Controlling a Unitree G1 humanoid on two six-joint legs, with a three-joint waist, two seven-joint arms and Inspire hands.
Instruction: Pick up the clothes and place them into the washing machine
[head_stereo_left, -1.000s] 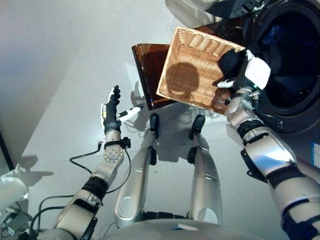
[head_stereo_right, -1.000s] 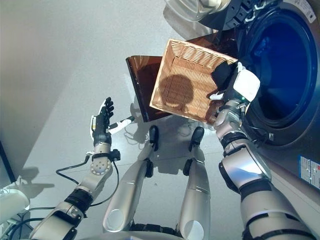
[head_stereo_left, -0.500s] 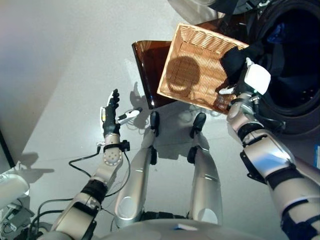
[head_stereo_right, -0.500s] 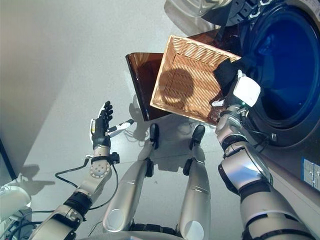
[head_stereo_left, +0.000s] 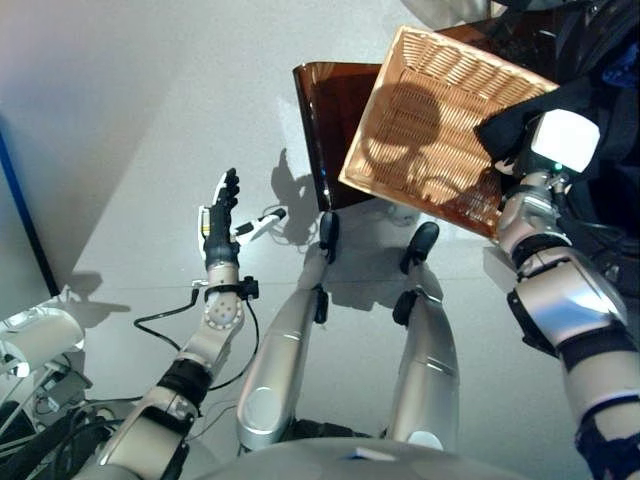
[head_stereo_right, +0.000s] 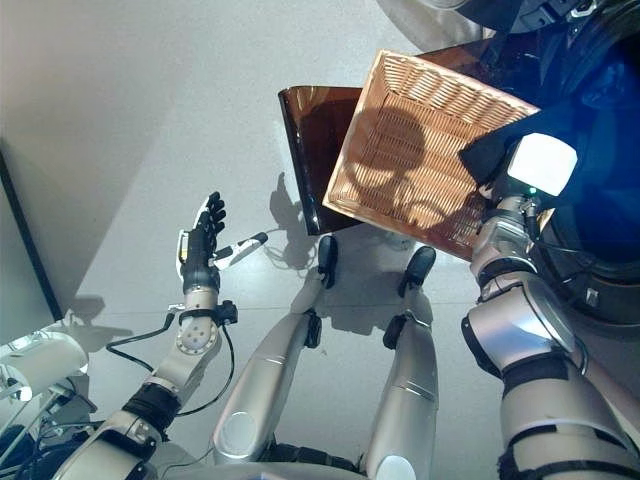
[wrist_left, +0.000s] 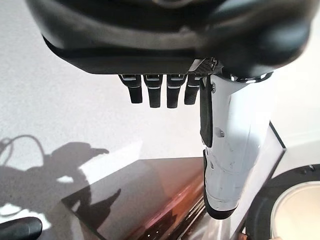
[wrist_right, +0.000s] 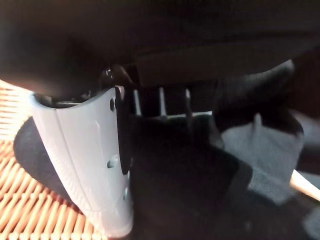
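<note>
A black garment (head_stereo_left: 508, 128) hangs over the right rim of the shallow wicker basket (head_stereo_left: 425, 120), at the mouth of the washing machine (head_stereo_right: 600, 100). My right hand (head_stereo_left: 560, 142), with its white thumb cover, is closing on the garment there. In the right wrist view the thumb (wrist_right: 85, 165) presses on the black cloth (wrist_right: 200, 190) above the wicker (wrist_right: 30, 220). My left hand (head_stereo_left: 220, 212) is open and empty over the grey floor, far to the left of the basket; its straight fingers (wrist_left: 160, 92) show in the left wrist view.
The basket rests on a low dark brown box (head_stereo_left: 322, 110) beside the machine. The machine's drum (head_stereo_right: 610, 60) is dark blue inside. White and dark gear (head_stereo_left: 35, 345) lies at the lower left. Grey floor (head_stereo_left: 130, 120) lies to the left.
The camera has shifted, so the whole scene sits further right. My right hand, with the black garment, has moved slightly down at the basket's right rim by the drum. The left hand has moved slightly, at the same height.
</note>
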